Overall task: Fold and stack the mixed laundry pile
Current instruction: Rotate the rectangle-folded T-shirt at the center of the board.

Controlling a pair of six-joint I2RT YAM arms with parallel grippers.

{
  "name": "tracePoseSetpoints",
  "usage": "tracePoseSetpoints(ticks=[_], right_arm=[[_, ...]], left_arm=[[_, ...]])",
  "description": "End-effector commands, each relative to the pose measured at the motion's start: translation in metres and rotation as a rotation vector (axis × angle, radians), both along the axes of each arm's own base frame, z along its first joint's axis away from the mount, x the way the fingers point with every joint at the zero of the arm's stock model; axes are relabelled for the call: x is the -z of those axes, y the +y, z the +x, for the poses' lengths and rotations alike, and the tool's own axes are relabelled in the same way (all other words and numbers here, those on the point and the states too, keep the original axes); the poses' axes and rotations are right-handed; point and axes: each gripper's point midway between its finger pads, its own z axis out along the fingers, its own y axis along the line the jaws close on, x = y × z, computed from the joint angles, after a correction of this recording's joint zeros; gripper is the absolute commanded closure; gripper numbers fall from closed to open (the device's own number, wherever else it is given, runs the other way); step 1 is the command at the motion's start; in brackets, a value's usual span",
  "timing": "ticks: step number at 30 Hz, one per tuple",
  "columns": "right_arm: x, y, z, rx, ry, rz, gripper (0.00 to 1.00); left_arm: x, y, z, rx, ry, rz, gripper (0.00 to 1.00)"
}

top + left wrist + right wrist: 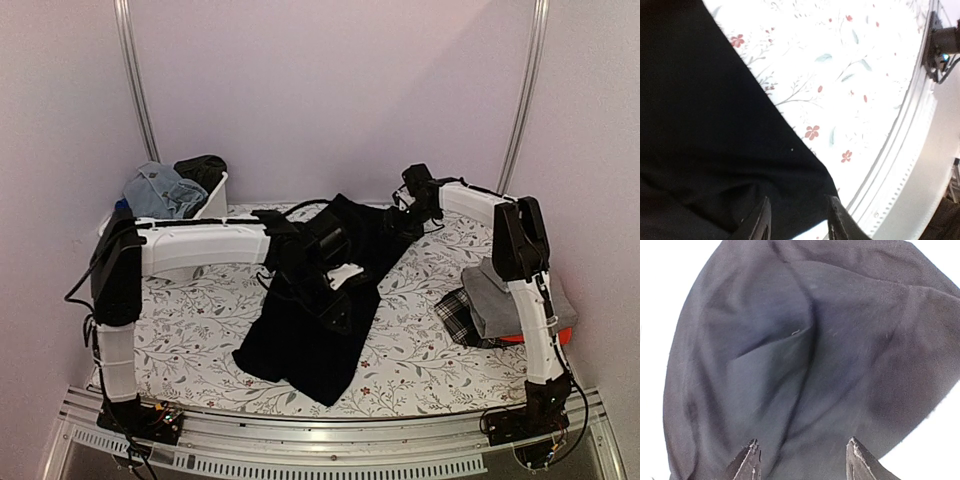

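Diagonally across the flowered bench (200, 340) lies the black garment (300, 340). It runs from the upper centre down to a corner just short of the metal rail (330, 440) at the bottom of the frame. Bare bench shows on both long sides of it.

The left hand (335, 285) hangs over the middle of the garment. In its wrist view the fingers (762, 222) stand apart, not gripping, above the cloth's slanting edge, with printed bench beyond. The right hand (400, 222) is over the garment's upper end, its fingers (747, 462) spread wide over creased black cloth.

At the right edge a folded stack sits apart from the black garment: grey cloth (505, 295) on plaid cloth (455, 310), with red cloth (545, 338) lowest. In the upper left, a white tub (215, 200) holds blue denim (160, 190) and something dark.
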Motion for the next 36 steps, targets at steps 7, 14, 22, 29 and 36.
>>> tracePoseSetpoints(ticks=[7,14,22,29,36], right_arm=[[-0.069,0.104,-0.13,-0.204,-0.014,0.088,0.47],[-0.007,0.118,-0.149,-0.146,0.063,-0.025,0.5],[-0.025,0.108,-0.11,-0.102,-0.035,-0.042,0.49],[-0.025,0.078,-0.083,-0.041,-0.065,-0.064,0.5],[0.042,0.059,-0.087,-0.033,0.053,-0.212,0.59]], left_arm=[[-0.033,0.14,0.098,-0.49,-0.09,-0.031,0.62],[-0.018,0.165,0.101,-0.524,-0.167,0.053,0.62],[0.033,0.18,0.087,-0.509,-0.136,0.183,0.63],[0.064,0.186,0.076,-0.459,-0.156,0.326,0.64],[0.082,0.209,0.027,-0.439,-0.065,0.466,0.71]])
